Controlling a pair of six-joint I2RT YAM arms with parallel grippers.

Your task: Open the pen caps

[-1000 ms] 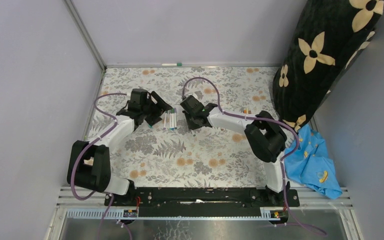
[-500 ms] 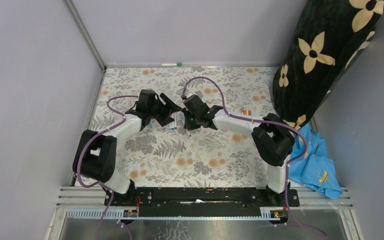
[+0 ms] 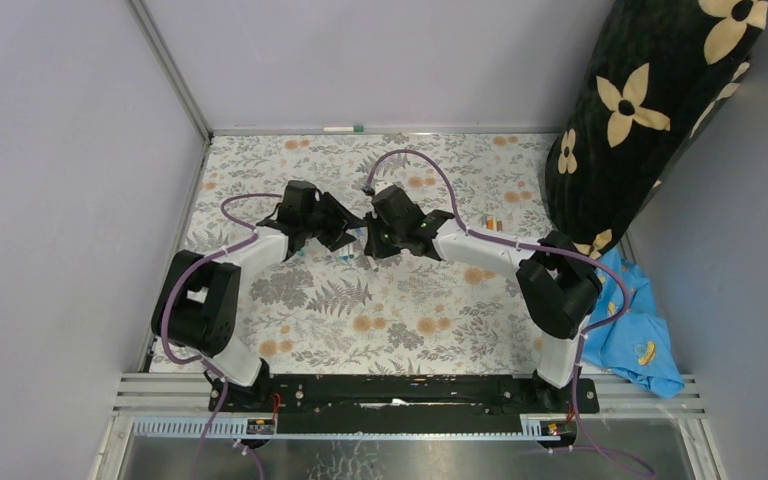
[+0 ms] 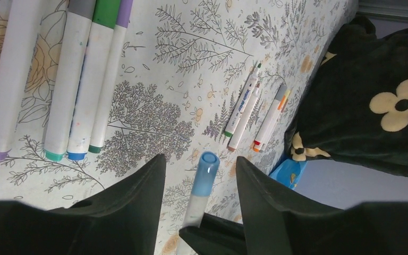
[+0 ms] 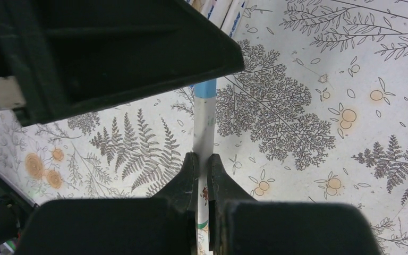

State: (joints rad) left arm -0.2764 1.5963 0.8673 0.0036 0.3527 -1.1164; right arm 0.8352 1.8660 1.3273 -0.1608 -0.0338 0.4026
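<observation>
Right jaws: clamped tight on white pen barrel (image 5: pixel 204 127), blue cap (image 4: pixel 207 169) on barrel's far end. Left jaws: partly parted, straddling blue cap, gap either side, no contact. Left of blue cap: row of pens (image 4: pixel 79 79) flat on worktop (image 4: pixel 154 79). Beyond blue cap: smaller pen cluster (image 4: pixel 252 109), then black flowered cushion (image 4: pixel 382 95).

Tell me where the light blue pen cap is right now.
In the left wrist view, the light blue pen cap sits between the left gripper's open fingers, on the white pen held by the right gripper.
</observation>
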